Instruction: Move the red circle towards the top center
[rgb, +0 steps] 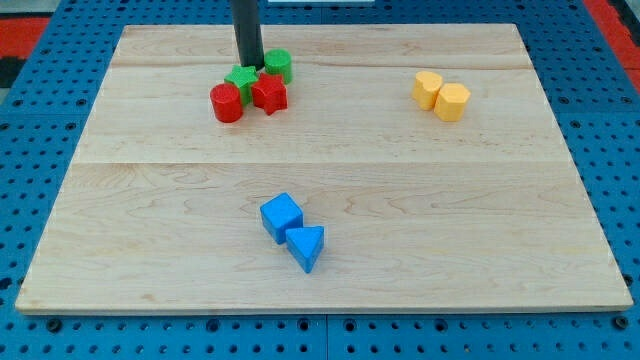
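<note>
The red circle sits on the wooden board at the upper left, at the left end of a tight cluster. A red star is close by on its right. A green star lies just above them and a green circle is at the cluster's upper right. My tip stands at the top of the cluster, between the green star and the green circle, above and to the right of the red circle and not touching it.
Two yellow blocks sit side by side at the upper right. A blue cube and a blue triangle touch each other at lower centre. The board's top edge lies just above the cluster.
</note>
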